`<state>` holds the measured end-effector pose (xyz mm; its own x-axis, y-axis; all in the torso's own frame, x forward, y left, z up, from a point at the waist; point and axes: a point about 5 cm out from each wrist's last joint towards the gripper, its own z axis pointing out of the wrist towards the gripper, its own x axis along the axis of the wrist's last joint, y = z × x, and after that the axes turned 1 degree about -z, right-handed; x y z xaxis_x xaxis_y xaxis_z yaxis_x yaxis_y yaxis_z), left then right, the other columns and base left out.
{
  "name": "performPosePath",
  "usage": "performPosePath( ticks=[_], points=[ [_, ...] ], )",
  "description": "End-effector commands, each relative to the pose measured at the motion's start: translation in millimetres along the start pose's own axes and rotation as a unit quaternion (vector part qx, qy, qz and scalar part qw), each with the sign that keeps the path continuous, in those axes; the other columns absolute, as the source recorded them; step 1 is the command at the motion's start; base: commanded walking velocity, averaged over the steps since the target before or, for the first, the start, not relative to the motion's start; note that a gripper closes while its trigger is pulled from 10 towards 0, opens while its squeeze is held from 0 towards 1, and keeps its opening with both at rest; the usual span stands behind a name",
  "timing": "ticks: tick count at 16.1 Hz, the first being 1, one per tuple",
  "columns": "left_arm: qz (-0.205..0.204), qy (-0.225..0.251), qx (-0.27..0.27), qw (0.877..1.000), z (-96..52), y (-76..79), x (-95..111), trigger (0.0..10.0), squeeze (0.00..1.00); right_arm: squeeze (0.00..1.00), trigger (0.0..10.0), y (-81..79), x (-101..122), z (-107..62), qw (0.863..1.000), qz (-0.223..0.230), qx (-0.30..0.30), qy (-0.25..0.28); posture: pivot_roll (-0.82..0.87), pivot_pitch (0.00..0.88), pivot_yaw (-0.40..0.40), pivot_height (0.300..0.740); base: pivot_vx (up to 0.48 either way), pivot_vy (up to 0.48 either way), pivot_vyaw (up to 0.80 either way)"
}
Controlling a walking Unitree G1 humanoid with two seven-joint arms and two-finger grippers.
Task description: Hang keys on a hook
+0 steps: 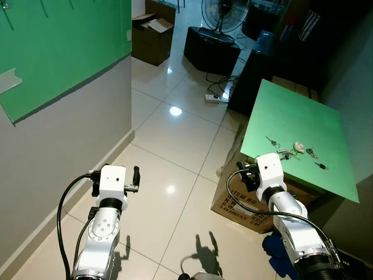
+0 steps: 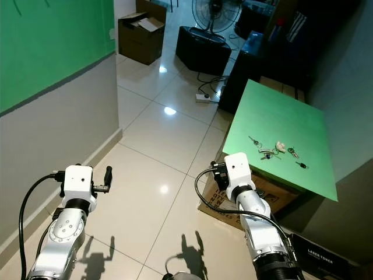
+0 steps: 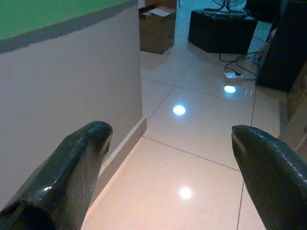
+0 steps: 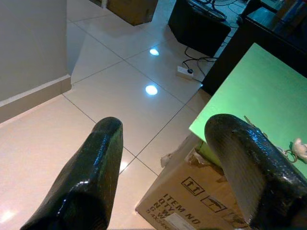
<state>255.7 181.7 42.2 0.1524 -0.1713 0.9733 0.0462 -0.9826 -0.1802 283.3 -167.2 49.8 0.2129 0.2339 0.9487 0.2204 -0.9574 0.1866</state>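
Right, you've got a green wall panel [image 1: 58,46] up top on the robot's left, w/ grey wall below it and glossy tile floor [image 1: 175,146] running fwd. Green counter [image 1: 297,125] sits on the right side, resting on a cardboard box [image 1: 239,204] w/ printed lettering. Farther back: a black cabinet [image 1: 211,49] w/ a standing fan [image 1: 224,14] on top of it, an open brown carton [image 1: 152,35] by the wall, and a white power strip [image 1: 214,98] w/ cables on the floor.

Left end effector [image 3: 170,167] hangs over bare tile near the baseboard, fingers spread wide apart, nothing betw. them. Right end effector [image 4: 168,167] is just short of the counter's near edge, above the cardboard box; its fingers are also spread wide and hold nothing.

Keys [image 1: 284,153] lie loose on the counter near its front-middle, a few separate pcs: one bunch w/ a ring, a small white fob [image 1: 299,146] beside it, two more small keys [image 1: 312,154] further to the right. They're near the right end effector but not touching it.
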Motion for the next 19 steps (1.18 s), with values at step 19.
performPosePath(
  ticks=[19],
  points=[
    [-0.009, 0.026, -0.029, 0.999, -14.4, -17.6, 30.7, 10.0, 0.0, 0.0, 10.0, -15.5, -6.0, 1.7, 0.999, 0.043, -0.003, -0.007, 0.05, 0.0, -0.174, 0.74, 0.0, 0.0, 0.0]
  ],
)
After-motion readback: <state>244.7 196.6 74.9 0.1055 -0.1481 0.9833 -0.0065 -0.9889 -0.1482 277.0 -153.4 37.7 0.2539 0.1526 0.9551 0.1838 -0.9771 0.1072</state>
